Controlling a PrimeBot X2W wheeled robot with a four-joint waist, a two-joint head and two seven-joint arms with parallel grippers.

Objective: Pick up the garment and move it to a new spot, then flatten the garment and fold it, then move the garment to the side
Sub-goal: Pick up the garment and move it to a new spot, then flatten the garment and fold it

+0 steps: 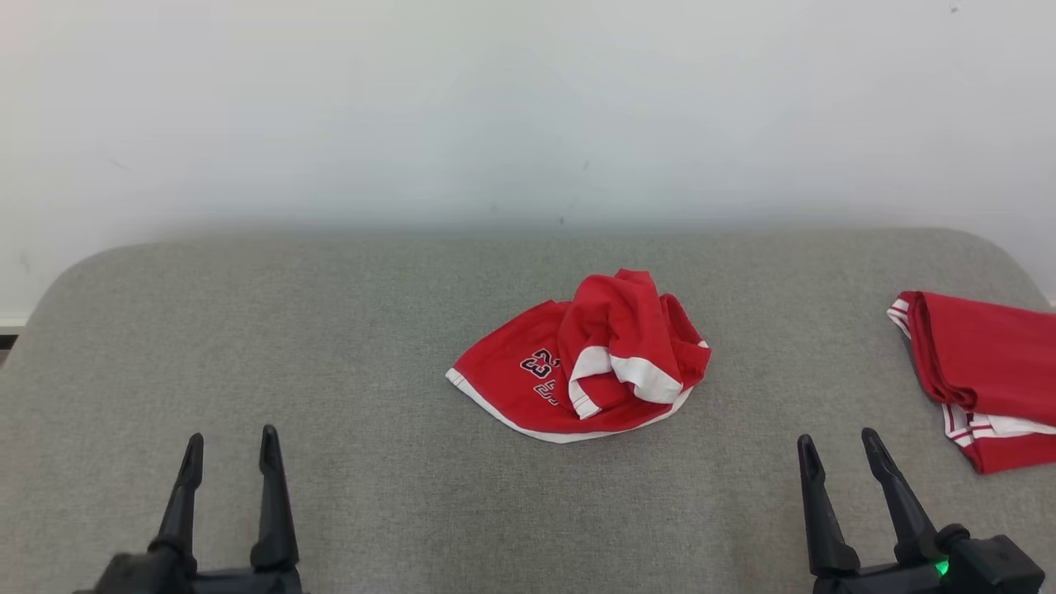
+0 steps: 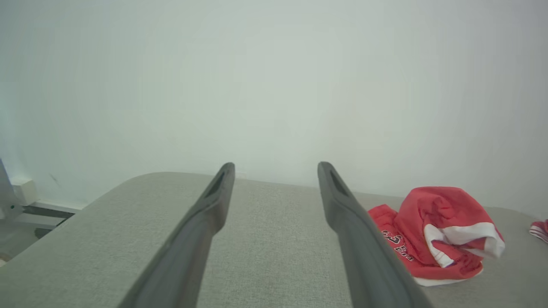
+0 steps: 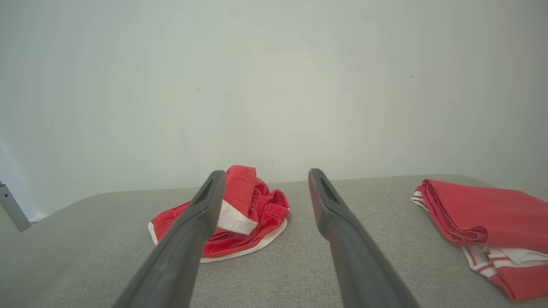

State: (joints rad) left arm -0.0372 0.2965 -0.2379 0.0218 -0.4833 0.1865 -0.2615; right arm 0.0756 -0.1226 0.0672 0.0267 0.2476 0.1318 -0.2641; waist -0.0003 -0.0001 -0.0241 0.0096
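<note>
Crumpled red garment (image 1: 577,371) sits mid grey pad (image 1: 330,330), folded red piece (image 1: 986,363) well to its right. Left gripper (image 1: 232,435) and right gripper (image 1: 837,437) hover nearer than the garment, flanking it, fingers pointing forward, jaws wide apart, holding nothing.

The right gripper (image 3: 265,174), fingers spread, faces a crumpled red garment (image 3: 257,207), perhaps shorts, with folded red cloth (image 3: 492,214) well apart.

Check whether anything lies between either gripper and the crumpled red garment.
Nothing visible. Bare grey surface separates the left gripper and right gripper from the crumpled garment; the folded garment lies far right, outside both paths.
</note>
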